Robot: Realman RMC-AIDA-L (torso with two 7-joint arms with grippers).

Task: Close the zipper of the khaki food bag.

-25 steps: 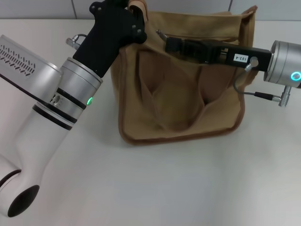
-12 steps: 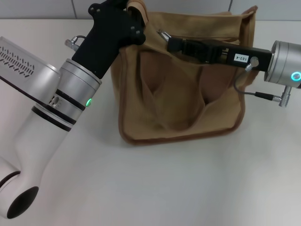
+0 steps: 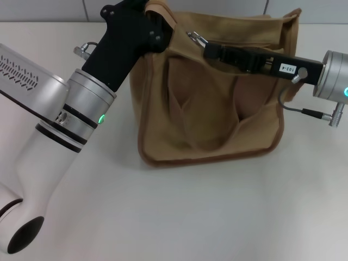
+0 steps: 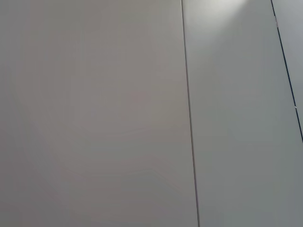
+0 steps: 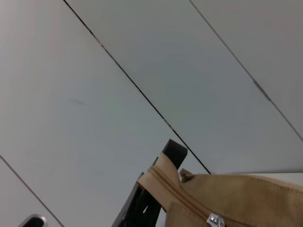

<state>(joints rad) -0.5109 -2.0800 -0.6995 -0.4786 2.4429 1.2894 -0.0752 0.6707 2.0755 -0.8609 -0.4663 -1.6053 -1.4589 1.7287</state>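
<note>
The khaki food bag [image 3: 209, 109] stands on the white table, its side with the two flat handles facing me. My left gripper [image 3: 157, 15] is shut on the bag's top left end and holds it up. My right gripper [image 3: 208, 49] reaches in from the right along the bag's top and is shut on the zipper's silver pull tab [image 3: 193, 38]. The right wrist view shows the zipper [image 5: 166, 183] running to the bag's end, the silver slider [image 5: 215, 220] and a black finger of the left gripper [image 5: 163, 156] behind the fabric. Most of the zipper line is hidden under my right gripper.
The white table [image 3: 217, 217] spreads in front of the bag. A tiled wall [image 3: 228, 6] rises right behind it. My left arm's thick white forearm [image 3: 49, 141] fills the left side. The left wrist view shows only wall panels [image 4: 94, 113].
My right gripper has moved to the right along the bag's top, taking the silver pull tab with it. The bag's right corner has shifted slightly right. The left gripper has held still.
</note>
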